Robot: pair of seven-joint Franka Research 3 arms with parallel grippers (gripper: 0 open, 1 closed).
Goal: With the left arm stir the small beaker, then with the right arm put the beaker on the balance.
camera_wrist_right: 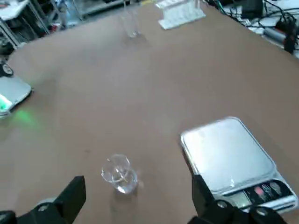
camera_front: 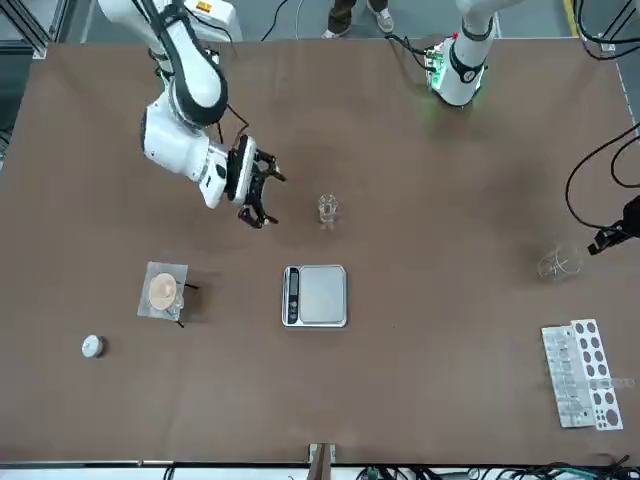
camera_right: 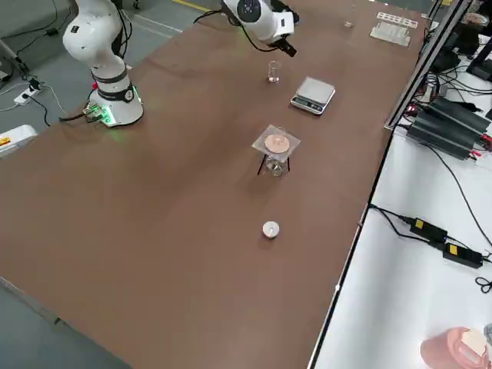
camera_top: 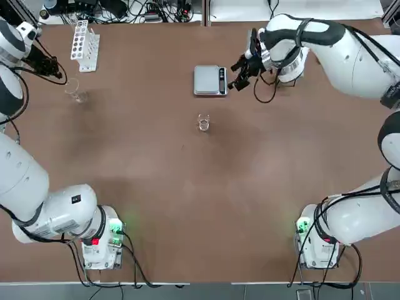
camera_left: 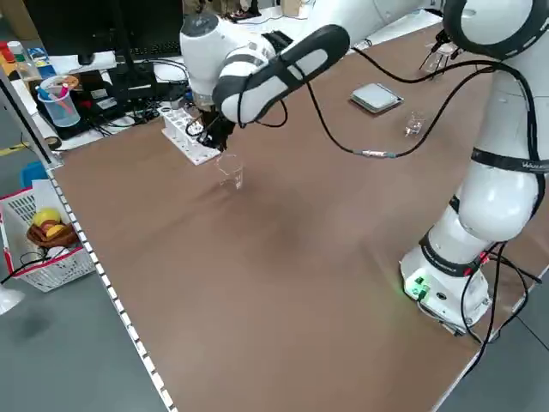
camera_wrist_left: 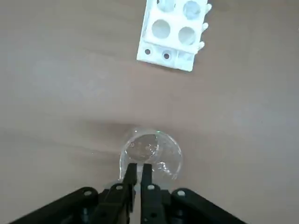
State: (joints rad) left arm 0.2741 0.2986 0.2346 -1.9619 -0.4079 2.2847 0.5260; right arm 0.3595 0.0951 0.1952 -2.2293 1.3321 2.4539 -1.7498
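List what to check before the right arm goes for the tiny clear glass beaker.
1. Right gripper open: ok, jaws wide, beside the balance.
2. Tiny clear glass beaker upright and standing free on the brown table: ok.
3. Flat silver-grey square balance with a bare pan: ok.
4. Left gripper out of the way: ok, shut, far off over a larger clear glass by the white test-tube rack.
5. Beaker already stirred: cannot tell.
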